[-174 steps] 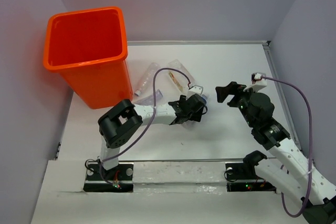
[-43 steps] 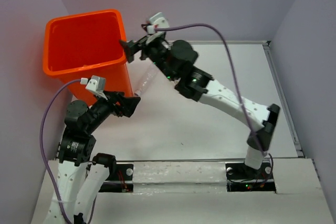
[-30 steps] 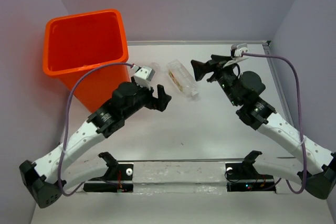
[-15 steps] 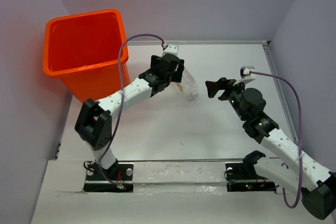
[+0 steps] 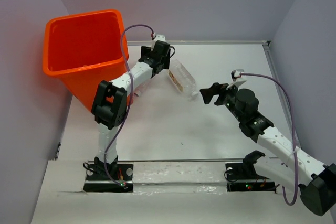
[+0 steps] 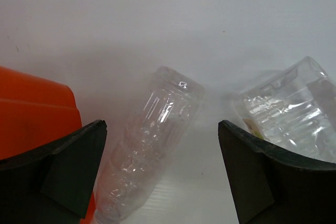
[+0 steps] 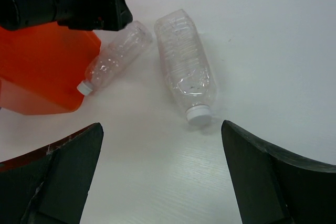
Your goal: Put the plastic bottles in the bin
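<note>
Two clear plastic bottles lie on the table. The larger bottle [image 5: 181,77] [image 7: 186,69] has a white cap and lies right of the bin [image 5: 84,45]. A slimmer bottle [image 6: 149,153] [image 7: 116,56] rests against the bin's side [image 7: 42,72]. My left gripper [image 5: 159,60] [image 6: 163,177] hovers open over the slimmer bottle, which lies between its fingers nearer the left one, untouched. My right gripper [image 5: 210,92] [image 7: 163,179] is open just short of the larger bottle's cap [image 7: 199,113], holding nothing.
The bright orange bin stands at the table's far left corner against the walls. A raised ledge [image 5: 199,42] runs along the table's back edge. White tabletop [image 5: 184,129] lies between the bottles and the arm bases.
My left gripper has moved back and left, off another bottle to over the slimmer one by the bin. My right gripper has drifted slightly nearer and left. Both bottles lie where they were.
</note>
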`<state>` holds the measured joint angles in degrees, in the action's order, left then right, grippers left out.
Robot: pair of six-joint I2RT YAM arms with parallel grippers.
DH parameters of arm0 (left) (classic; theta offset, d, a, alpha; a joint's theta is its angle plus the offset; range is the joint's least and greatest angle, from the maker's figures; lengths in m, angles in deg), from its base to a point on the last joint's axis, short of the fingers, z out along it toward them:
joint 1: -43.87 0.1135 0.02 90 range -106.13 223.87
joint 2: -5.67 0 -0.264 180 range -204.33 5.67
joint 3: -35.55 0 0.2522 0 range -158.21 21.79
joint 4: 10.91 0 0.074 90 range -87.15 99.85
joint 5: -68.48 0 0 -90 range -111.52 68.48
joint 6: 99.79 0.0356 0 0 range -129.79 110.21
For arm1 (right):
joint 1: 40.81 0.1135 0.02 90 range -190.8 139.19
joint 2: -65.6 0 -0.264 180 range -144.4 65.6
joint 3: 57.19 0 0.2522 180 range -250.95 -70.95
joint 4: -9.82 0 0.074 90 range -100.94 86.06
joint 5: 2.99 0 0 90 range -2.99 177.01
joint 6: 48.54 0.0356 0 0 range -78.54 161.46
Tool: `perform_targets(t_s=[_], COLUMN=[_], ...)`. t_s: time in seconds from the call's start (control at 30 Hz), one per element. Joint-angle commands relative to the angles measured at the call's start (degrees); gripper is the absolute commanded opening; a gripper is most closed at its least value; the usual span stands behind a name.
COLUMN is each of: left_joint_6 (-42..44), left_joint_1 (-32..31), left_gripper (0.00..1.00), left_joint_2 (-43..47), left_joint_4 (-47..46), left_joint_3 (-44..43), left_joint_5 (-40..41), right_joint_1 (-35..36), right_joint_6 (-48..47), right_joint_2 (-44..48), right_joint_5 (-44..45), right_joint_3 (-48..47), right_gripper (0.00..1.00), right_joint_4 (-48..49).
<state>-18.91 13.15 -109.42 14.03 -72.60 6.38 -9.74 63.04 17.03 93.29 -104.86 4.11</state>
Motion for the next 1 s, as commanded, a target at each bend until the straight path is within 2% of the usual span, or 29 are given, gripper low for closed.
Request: perform_targets(t_s=[0.0, 0.2, 0.33, 0.6, 0.67, 0.73, 0.8, 0.83, 0.87, 0.9, 0.97], left_joint_6=[2.2, 4.5, 4.6, 4.9, 5.3, 5.4, 5.3, 5.0, 4.7, 3.9, 2.9], left_joint_1=[1.5, 3.3, 3.8, 4.6, 4.6, 4.7, 4.7, 4.7, 4.8, 4.8, 4.7], left_gripper=[0.99, 0.99, 0.99, 0.98, 0.97, 0.91, 0.79, 0.64, 0.58, 0.46, 0.37], left_joint_2=[-1.5, -4.5, -6.9, -8.8, -9.2, -9.4, -9.0, -8.7, -8.3, -6.9, -4.0], left_joint_4=[1.2, 1.7, 2.0, 1.7, 1.3, 1.0, 0.9, 0.8, 0.8, 0.6, 0.4], left_joint_3=[-2.9, -3.5, -3.1, -1.2, -0.4, -0.2, 0.1, 0.2, 0.2, 0.3, 1.0], left_joint_5=[-1.9, -7.9, -9.0, -9.4, -9.4, -9.4, -9.7, -10.4, -10.8, -12.1, -13.9], right_joint_1=[-0.5, -0.5, -0.5, -2.3, -2.9, -3.4, -4.0, -4.7, -4.7, -4.7, -4.7], right_joint_6=[-2.2, -1.6, -2.1, -13.1, -15.0, -16.1, -18.5, -19.3, -20.2, -21.0, -23.7], right_joint_2=[-2.6, -6.5, -10.9, -24.4, -27.7, -30.3, -33.3, -36.7, -38.7, -42.6, -46.2], right_joint_5=[-4.3, -4.9, -3.3, -5.8, -9.3, -10.8, -11.4, -12.0, -12.5, -12.9, -13.1], right_joint_3=[-1.5, -3.6, -6.2, -19.5, -23.3, -26.2, -31.6, -33.3, -35.3, -39.6, -45.5], right_gripper=[1.00, 1.00, 1.00, 1.00, 1.00, 1.00, 1.00, 1.00, 1.00, 1.00, 1.00], right_joint_4=[1.4, 1.0, 0.7, -7.6, -10.2, -12.6, -15.0, -17.1, -18.3, -21.3, -23.4])
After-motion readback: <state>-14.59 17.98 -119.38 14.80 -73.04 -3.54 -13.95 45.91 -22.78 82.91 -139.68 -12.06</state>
